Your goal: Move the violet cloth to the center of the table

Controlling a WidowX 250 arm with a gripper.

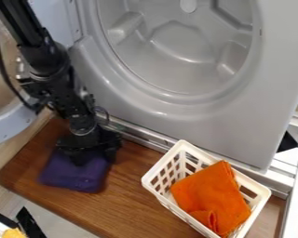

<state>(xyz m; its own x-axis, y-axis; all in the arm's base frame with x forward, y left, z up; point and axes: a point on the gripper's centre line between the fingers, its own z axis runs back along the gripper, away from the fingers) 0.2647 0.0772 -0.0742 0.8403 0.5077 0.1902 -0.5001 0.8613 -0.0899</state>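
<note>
Item, far left: a round door (5,123), hanging open over the tabletop's upper left; a thing to keep the wrist off when lifting. Item: one black robot arm (47,60), slanting in from the upper left, between that door and the machine front. Item: one violet cloth (72,176), folded into a thick pad, on the left part of the table, near its rounded corner. Item: one gripper (86,155), pointing down at the cloth's upper edge; how far it is open, and whether it has hold of the cloth, cannot be told. Step in hand, as judged: securing the cloth. Best done with a bite through several layers, since a pinch of the top fold alone may let the pad unroll. Item: the wooden table (130,202), its middle lying to the right of the cloth. Advised carriage: a low lift, a short level move rightward, a gentle setting down before release, so that the folds keep. Item: the grey machine front (176,109), rising behind; the wrist wants room from it. Item, right: one white basket (260,188), holding an orange cloth (207,193); the move should end short of its near wall, lest the violet cloth snag or push it.
</note>
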